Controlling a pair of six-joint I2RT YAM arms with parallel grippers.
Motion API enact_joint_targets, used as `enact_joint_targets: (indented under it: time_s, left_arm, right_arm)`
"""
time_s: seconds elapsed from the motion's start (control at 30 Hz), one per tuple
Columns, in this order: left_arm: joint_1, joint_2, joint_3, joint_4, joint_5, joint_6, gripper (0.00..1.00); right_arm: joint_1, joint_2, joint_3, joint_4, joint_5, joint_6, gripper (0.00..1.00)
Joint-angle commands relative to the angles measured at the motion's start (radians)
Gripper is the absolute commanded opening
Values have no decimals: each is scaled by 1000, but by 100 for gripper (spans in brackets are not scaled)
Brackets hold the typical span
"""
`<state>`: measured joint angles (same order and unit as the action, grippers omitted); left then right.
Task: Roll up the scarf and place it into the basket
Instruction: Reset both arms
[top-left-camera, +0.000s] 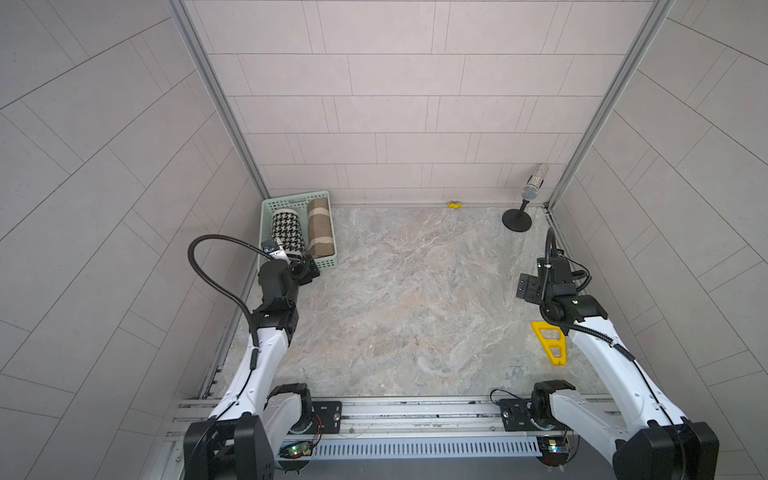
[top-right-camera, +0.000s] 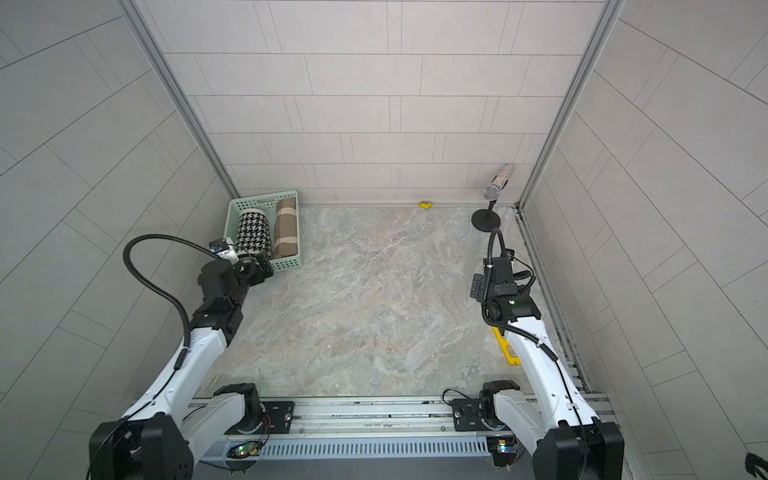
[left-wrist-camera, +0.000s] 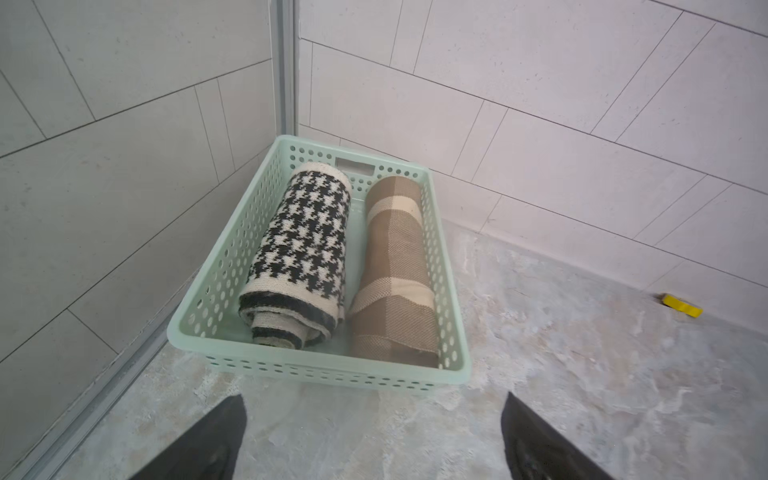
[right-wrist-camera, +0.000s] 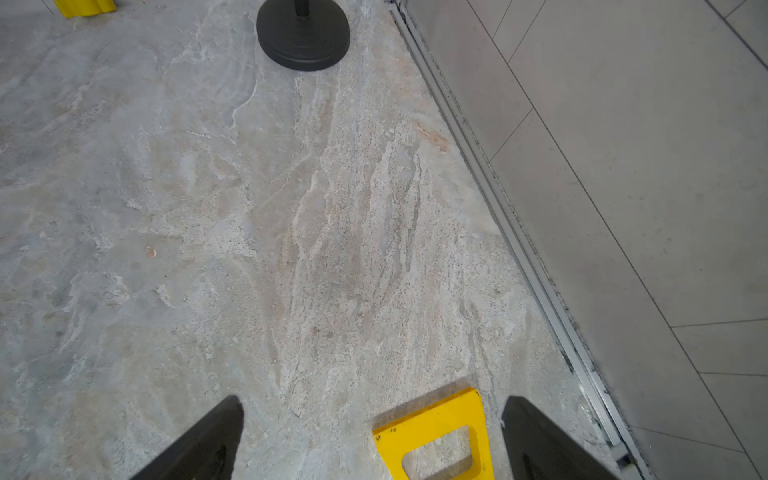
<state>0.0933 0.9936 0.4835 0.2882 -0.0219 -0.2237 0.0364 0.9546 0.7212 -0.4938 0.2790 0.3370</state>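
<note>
The mint-green basket (top-left-camera: 266, 224) (top-right-camera: 262, 196) (left-wrist-camera: 316, 370) stands in the far left corner of the table. In it lie two rolled scarves side by side: a black-and-white houndstooth scarf (top-left-camera: 286, 230) (top-right-camera: 253, 230) (left-wrist-camera: 305, 237) and a tan checked scarf (top-left-camera: 320, 228) (top-right-camera: 286, 226) (left-wrist-camera: 395, 266). My left gripper (top-left-camera: 309, 266) (top-right-camera: 262, 268) (left-wrist-camera: 374, 399) hovers just short of the basket's near wall, open and empty. Far off at the right side, my right gripper (top-left-camera: 530, 286) (top-right-camera: 478, 286) (right-wrist-camera: 374, 401) is open over bare table, holding nothing.
A flat yellow cut-out piece (top-left-camera: 550, 343) (top-right-camera: 505, 349) (right-wrist-camera: 436, 432) lies under the right arm. A microphone on a black round stand (top-left-camera: 517, 218) (top-right-camera: 486, 218) (right-wrist-camera: 303, 35) stands in the far right corner. A small yellow block (top-left-camera: 455, 204) (left-wrist-camera: 681, 306) sits at the back wall.
</note>
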Motion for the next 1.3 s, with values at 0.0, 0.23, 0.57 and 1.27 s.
enact_joint_targets:
  time_s: [0.0, 0.23, 0.57, 1.27]
  left_arm:
    - [0, 38, -88, 353, -26, 83, 100]
    - [-7, 228, -215, 608, -18, 130, 100]
    - [-66, 410, -241, 722, 15, 192, 100]
    - [-85, 592, -85, 632, -7, 207, 100]
  right_arm:
    - [-2, -27, -71, 209, 25, -35, 100]
    - [-1, -49, -285, 585, 43, -126, 100]
    - [-1, -10, -424, 903, 31, -202, 100]
    - [-24, 648, -509, 1788, -154, -277, 100]
